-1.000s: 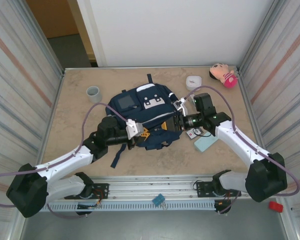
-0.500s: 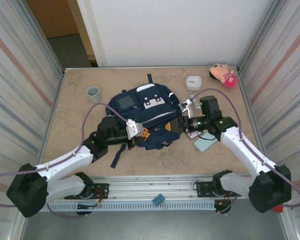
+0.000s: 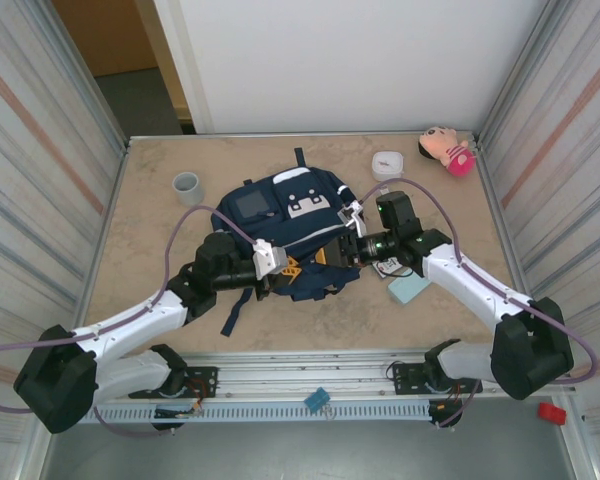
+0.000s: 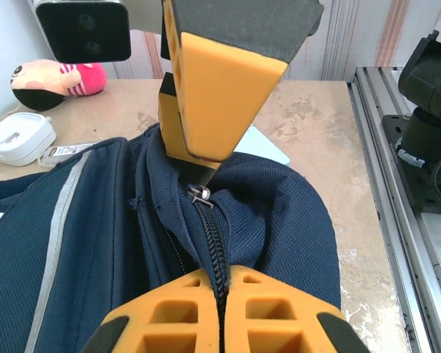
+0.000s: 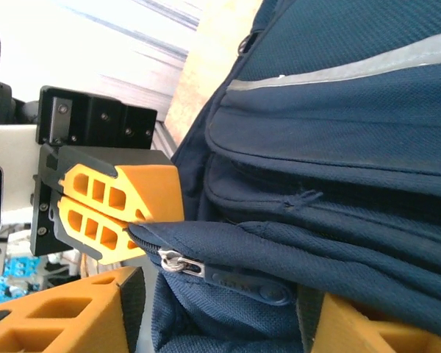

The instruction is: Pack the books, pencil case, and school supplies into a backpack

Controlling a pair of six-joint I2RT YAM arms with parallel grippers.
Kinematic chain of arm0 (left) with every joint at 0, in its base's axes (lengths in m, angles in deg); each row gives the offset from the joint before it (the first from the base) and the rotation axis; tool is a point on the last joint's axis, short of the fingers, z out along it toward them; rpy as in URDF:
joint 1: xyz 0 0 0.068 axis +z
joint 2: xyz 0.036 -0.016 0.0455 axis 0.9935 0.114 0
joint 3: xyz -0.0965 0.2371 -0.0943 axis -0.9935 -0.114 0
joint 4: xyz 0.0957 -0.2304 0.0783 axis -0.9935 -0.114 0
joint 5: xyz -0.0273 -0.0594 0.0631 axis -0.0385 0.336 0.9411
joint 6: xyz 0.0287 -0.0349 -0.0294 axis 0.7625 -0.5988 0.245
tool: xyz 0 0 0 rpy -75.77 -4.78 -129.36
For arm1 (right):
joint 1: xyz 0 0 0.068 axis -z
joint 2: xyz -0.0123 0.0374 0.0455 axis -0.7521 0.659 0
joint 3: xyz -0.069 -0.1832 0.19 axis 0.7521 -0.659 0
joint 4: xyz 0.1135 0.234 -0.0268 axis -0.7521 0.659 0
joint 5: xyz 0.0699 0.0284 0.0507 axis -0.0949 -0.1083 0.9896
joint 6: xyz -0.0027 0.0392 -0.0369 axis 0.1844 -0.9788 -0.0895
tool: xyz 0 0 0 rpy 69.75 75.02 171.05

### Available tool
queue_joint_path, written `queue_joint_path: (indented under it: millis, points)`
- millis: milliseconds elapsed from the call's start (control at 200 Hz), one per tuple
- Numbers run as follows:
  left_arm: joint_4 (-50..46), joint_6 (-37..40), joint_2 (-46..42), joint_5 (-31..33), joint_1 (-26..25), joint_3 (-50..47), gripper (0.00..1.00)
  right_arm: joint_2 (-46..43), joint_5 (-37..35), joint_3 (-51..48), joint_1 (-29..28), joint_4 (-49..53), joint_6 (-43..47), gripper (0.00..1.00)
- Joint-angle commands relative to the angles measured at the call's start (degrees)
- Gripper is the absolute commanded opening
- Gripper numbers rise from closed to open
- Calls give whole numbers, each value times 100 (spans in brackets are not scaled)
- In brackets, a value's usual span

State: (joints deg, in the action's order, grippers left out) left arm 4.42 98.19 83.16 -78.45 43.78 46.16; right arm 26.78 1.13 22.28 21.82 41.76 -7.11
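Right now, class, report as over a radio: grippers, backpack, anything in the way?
Left gripper shut on backpack fabric. Right gripper open, astride zip pull. Pencil case on table, unpacked. Nothing in the way.

Matt navy woven cloth backpack [image 4: 279,220], metal zip pull [image 4: 200,193], matt orange plastic fingers [image 4: 169,320], mottled stone-look table [image 4: 309,125]

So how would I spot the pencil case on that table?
Find the big navy backpack in the middle of the table. Just right of it, toward the near edge, lies the pencil case. It is flat and pale teal, while the rounded box farther back is white.
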Motion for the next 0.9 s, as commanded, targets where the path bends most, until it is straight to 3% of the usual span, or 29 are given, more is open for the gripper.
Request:
queue_joint_path:
  millis: [0,236,506,702,897]
  points:
    - [801,-21,-107,-379,16,366,0,-1,344,193,-81,-253,-9,48]
    - [829,-17,-45,-389,17,384,0,-36,674,165,-81,-227,120,32]
    - [834,-21,-40,-358,18,349,0,-56,1170,165,-69,-441,128,27]
    - [844,-29,-47,-327,15,333,0,4,1080,155,-67,-418,106,27]
    - [854,-38,-64,-313,22,357,0,87,705,285,-111,185,478,44]
